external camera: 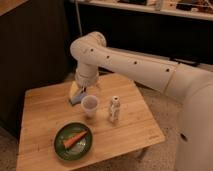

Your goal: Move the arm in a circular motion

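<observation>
The arm (135,65), glossy white with thick tube segments and dark screw holes, reaches in from the right. It bends at a bulbous joint (89,47) above the table's far side and turns down. The gripper (82,89) hangs at its lower end, well above the far middle of the wooden table (45,107). It sits over a blue sponge (74,95). The arm's last segment hides most of the gripper.
A white cup (90,105) and a small pale bottle (114,109) stand mid-table, below the gripper. A green plate (64,150) holding a carrot (73,139) lies near the front edge. Dark shelving stands behind the table and speckled floor lies to the right.
</observation>
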`<state>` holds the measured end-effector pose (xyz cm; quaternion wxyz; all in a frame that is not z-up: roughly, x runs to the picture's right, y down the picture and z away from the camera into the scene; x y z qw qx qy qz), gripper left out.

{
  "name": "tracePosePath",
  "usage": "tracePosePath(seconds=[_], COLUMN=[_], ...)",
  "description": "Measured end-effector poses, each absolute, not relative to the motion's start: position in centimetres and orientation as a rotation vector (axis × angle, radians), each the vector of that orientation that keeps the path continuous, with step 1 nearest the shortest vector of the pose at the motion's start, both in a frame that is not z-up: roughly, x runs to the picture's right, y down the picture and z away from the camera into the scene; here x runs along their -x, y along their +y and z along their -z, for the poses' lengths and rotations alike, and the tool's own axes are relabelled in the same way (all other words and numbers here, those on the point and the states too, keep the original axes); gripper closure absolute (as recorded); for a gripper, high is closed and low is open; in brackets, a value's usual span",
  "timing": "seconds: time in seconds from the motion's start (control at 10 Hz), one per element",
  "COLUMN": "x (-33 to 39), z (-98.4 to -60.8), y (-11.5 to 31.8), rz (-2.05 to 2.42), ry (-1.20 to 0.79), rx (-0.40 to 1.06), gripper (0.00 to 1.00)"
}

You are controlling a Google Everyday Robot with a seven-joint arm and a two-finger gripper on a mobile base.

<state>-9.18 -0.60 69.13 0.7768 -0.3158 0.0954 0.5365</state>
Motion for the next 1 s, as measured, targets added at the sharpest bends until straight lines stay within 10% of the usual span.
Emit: tracePosePath(seconds=[1.0], x=[-9.1], z=[-72.5], y=[2.7], rz=[-1.510], ry=[0.385], rx=[0.639], gripper=[0.20])
